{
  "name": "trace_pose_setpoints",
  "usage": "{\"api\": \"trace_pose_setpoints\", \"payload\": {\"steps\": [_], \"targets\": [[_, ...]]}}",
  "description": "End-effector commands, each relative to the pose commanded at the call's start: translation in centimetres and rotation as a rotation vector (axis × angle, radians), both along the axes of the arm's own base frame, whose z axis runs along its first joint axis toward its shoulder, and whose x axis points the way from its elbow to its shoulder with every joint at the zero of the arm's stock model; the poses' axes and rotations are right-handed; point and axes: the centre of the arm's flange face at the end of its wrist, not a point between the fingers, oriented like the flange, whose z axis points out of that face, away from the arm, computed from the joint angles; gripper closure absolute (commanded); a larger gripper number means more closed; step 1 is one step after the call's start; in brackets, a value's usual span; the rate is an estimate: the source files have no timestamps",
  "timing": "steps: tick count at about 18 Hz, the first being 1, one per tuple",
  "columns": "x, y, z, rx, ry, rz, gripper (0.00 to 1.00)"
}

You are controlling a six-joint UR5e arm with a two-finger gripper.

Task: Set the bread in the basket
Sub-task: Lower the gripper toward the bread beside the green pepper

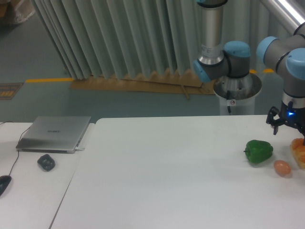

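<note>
**Arm at right edge of surface, bread below it**

- Surface (167, 191): white, wide, fills the lower frame. A second white surface (28, 191) adjoins it at 9 o'clock.
- Gripper (289, 125): dark, with a blue light, at the far right, at about 3 o'clock of the frame. It hangs from the grey and blue arm (290, 57) and points down. The fingers are partly cut by the frame edge; they appear spread, with nothing seen between them, but how far open cannot be told for sure.
- Bread (299, 150): lumpy, golden-orange with paler patches, on the surface at the right edge, partly out of frame. It lies just below the gripper, at its 5 o'clock; whether they touch cannot be told.
- Pepper (259, 150): green, on the surface, at 9 o'clock of the bread, near it.
- Egg (282, 167): smooth, brown-orange, just beside the pepper at its 4 o'clock, and at 8 o'clock of the bread.
- Laptop (55, 134): silver, closed, on the left surface.
- Dark small object (46, 162): at 6 o'clock of the laptop.
- Mouse (4, 183): dark, with cable, at the left edge.
- Basket: not seen in this view.
</note>
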Motion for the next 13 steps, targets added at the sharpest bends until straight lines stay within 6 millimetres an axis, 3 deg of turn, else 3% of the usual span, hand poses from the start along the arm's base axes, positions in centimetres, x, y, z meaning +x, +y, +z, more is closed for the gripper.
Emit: {"api": "trace_pose_setpoints", "payload": {"steps": [7,13], "targets": [[0.88,0.41,-0.22,-0.008,0.0,-0.018,0.0],[0.26,0.2,0.33,-0.008,0.014,0.006,0.0]]}}
